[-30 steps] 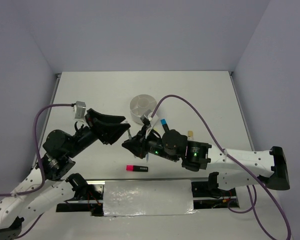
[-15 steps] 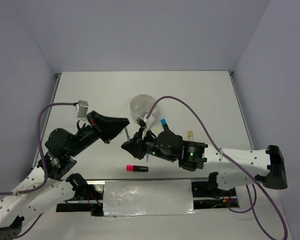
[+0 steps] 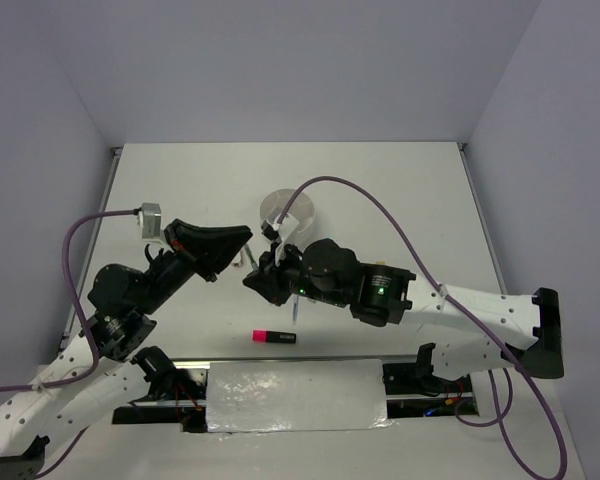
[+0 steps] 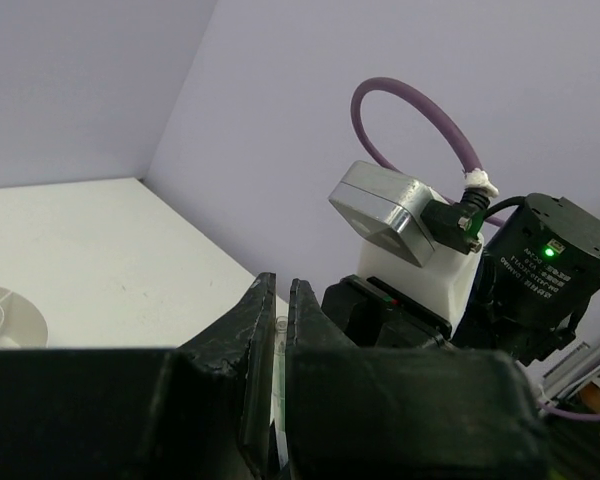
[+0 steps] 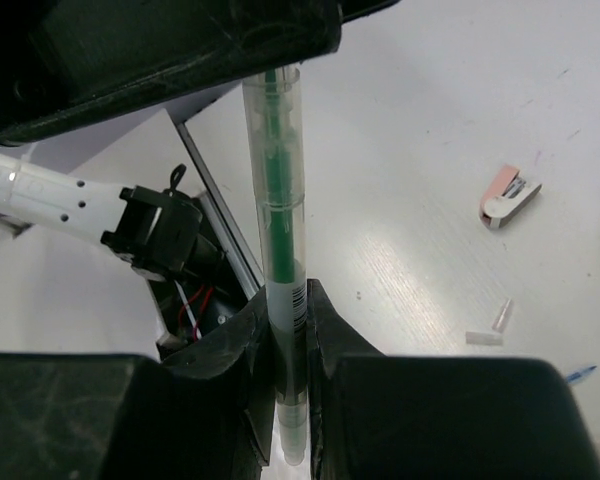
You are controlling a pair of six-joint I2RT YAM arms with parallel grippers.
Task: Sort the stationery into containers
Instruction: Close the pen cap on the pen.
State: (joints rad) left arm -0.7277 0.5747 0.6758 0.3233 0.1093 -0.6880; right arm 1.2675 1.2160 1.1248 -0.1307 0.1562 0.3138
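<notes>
A clear pen with green ink [image 5: 280, 180] hangs in the air between both grippers. My right gripper [image 5: 288, 300] is shut on its lower part. The pen's far end runs in under the black fingers [image 5: 180, 50] of the left gripper. In the left wrist view the left gripper [image 4: 281, 290] is shut on the thin clear pen [image 4: 278, 345]. From above, the left gripper [image 3: 242, 241] and the right gripper [image 3: 256, 283] meet just left of the round white cup [image 3: 285, 209]. A pink-and-black highlighter [image 3: 274, 337] lies near the front edge.
A blue pen [image 3: 296, 309] lies partly hidden under the right arm. On the table in the right wrist view are a small pink-and-white piece [image 5: 509, 195] and small white bits [image 5: 485, 338]. The cup's divided rim [image 4: 2, 312] shows in the left wrist view.
The left gripper closed on the free end of the pen that the right gripper holds. Both grippers have shifted slightly away from the front edge.
</notes>
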